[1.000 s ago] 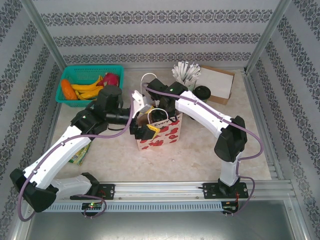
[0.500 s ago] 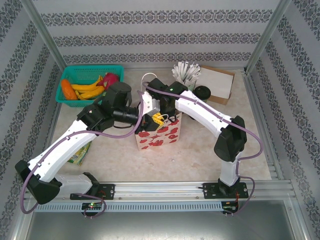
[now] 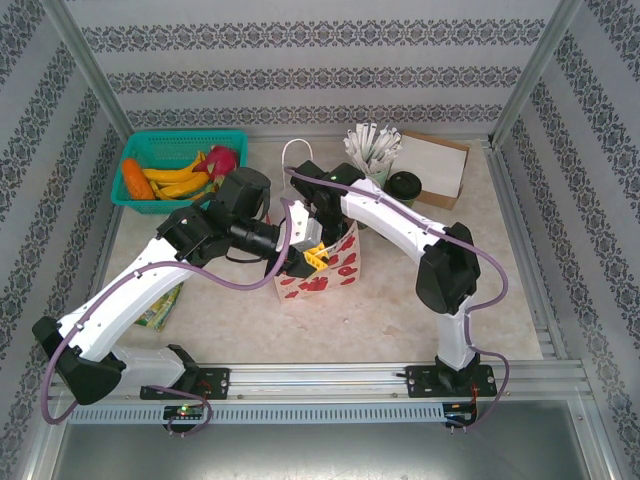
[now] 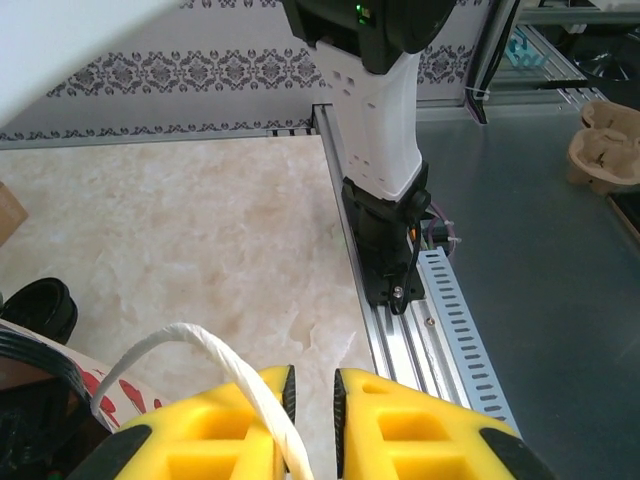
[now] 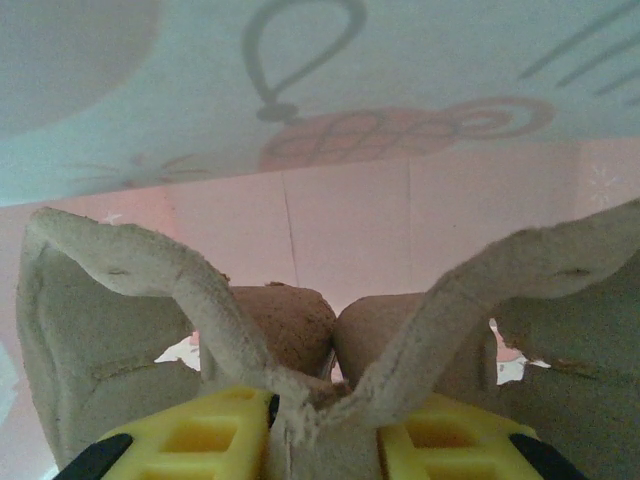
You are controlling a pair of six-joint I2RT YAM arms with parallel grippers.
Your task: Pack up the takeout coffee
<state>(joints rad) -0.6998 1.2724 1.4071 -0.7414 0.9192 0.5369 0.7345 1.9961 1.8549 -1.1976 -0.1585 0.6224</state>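
Compared with one second earlier, the left gripper [image 4: 313, 382] has moved slightly sideways at the top edge of the gift bag [image 3: 335, 268]. Its yellow fingers [image 4: 215, 425], then spread wide, now stand almost together with the bag's white rope handle [image 4: 190, 335] running down into the narrow gap between them. The right arm's elbow sits slightly nearer the centre, and the bag's mouth looks narrower and more tilted than before.

The right gripper [image 5: 325, 405] is inside the bag, clamped on the central ridge of a moulded pulp cup carrier [image 5: 130, 270]. The bag's pink inner wall rises behind it, with the printed pattern showing through.

The takeout coffee [image 3: 404, 186] stands upright with its black lid on, behind and to the right of the bag. It is just beside the near left corner of a cardboard box [image 3: 438, 165] and apart from both grippers.

A green basket [image 3: 150, 148] of fruit, with bananas [image 3: 175, 180] among it, occupies the far left corner.

The table [image 3: 400, 310] has a beige, marble-patterned top, bounded at its near edge by a slotted aluminium rail [image 3: 330, 410]. Wallpaper with grey damask stripes [image 3: 320, 80] encloses it on three sides, and aluminium posts stand at the back corners. The left wrist view shows one more pulp carrier [image 4: 605, 150] lying on a grey surface beyond the rail.
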